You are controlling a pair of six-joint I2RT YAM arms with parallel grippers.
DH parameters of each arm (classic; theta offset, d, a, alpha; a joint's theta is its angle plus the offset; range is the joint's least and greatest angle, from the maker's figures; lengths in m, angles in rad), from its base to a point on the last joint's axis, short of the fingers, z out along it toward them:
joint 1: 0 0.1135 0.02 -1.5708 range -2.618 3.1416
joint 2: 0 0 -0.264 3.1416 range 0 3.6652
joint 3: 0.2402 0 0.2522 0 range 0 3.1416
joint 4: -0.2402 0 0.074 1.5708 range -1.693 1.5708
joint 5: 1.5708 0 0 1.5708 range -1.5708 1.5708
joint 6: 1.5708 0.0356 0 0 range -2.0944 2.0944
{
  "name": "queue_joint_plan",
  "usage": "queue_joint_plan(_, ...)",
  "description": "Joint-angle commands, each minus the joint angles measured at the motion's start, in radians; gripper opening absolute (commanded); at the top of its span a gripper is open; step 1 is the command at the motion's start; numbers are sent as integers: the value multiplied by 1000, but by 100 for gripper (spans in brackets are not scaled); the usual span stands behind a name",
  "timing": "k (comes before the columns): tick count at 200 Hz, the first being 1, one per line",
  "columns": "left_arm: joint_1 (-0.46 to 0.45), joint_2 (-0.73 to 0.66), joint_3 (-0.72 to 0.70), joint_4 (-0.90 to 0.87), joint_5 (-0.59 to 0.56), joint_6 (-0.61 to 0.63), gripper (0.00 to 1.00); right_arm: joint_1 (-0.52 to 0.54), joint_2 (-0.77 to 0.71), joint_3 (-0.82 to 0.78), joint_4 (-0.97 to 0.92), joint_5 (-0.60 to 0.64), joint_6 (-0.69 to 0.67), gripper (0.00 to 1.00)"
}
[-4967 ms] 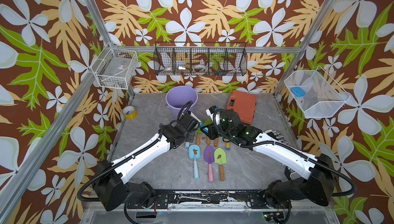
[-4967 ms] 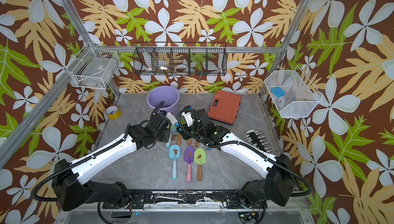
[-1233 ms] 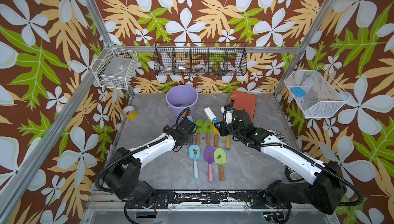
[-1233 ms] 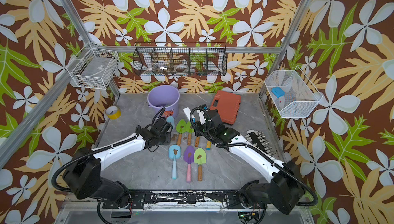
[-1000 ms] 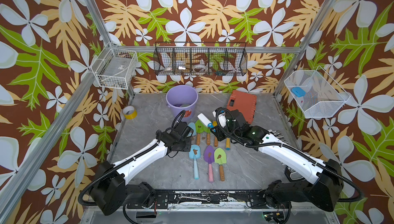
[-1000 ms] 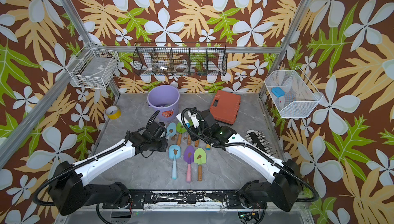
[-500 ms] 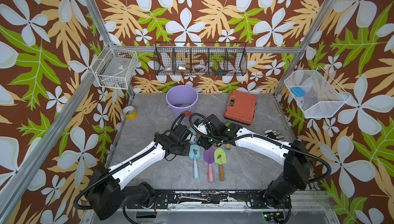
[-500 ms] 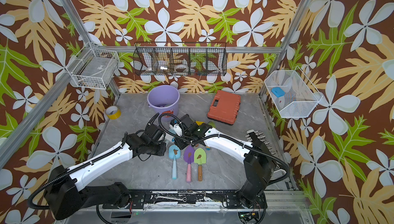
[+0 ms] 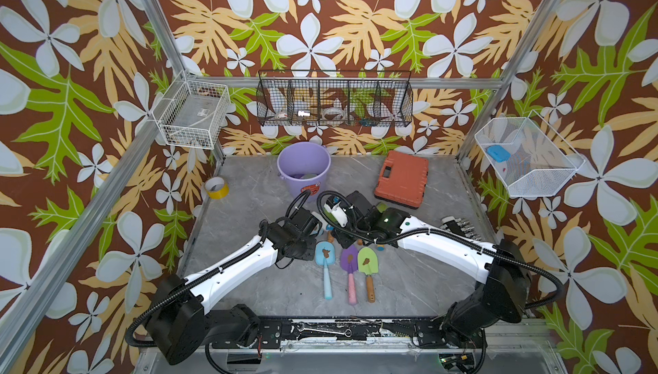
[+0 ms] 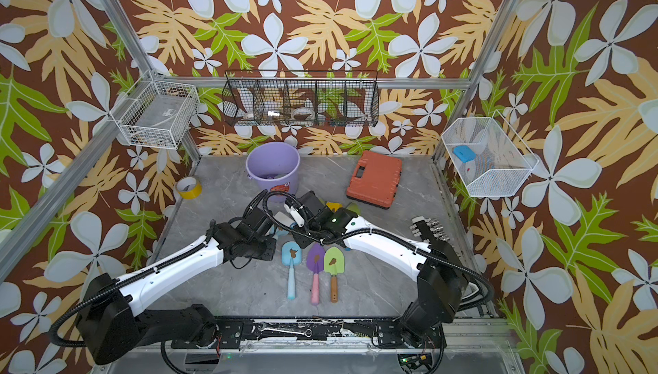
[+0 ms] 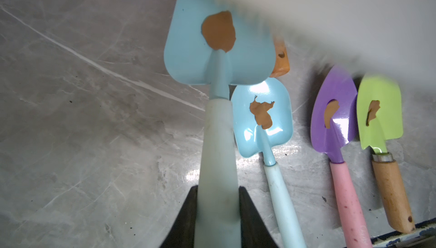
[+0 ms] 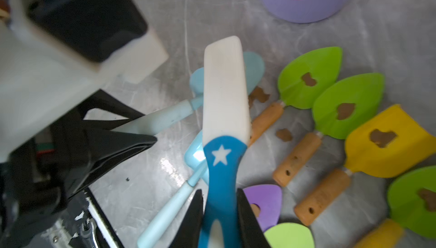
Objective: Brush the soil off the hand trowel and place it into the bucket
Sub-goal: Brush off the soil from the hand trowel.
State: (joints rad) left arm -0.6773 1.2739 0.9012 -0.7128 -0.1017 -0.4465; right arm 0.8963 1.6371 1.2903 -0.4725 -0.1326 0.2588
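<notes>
Grip check from my end: left gripper is clamped on the pale handle of a light-blue trowel, blade pointing out past the fingertips and raised above the ones lying on the grey table. Soil on that blade is one brown clump, just ahead of where the neck joins. Right gripper is closed around the blue star-marked handle of a brush; its white head runs straight out from the fingers and crosses over the held blade (in the left wrist view the head is a white blur hiding the blade tip, so I can't tell whether bristles touch the clump). Two loose clumps lie on the table just beside the brush head, next to wooden handles. Bucket stands upright farther out than both grippers, near but apart from brush and trowel, sticker side facing them. Back toward the arm bases from the grippers, a second light-blue trowel, a purple trowel and a green trowel lie flat side by side, one clump each.
</notes>
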Motion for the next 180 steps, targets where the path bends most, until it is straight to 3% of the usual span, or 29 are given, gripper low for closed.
queue_joint_plan(1,1,2,10,7,-20,8,0,-2,49,-4,-16,-30,2,0)
queue_joint_plan(36,1,4,13,-1,-33,11,0,-51,60,-3,-62,298,46,0)
queue_joint_plan(72,1,7,22,-4,-34,8,0,-25,-49,-26,53,118,46,0)
queue_joint_plan(116,1,3,19,1,-29,6,0,6,21,-42,114,-104,38,0)
queue_joint_plan(147,1,-2,9,0,-33,7,0,-38,121,-27,92,-31,33,0)
queue_joint_plan(166,1,-10,4,3,-25,2,0,-78,99,-42,93,90,46,0)
queue_joint_plan(180,1,-14,2,3,-26,-4,0,-81,53,-44,108,101,45,0)
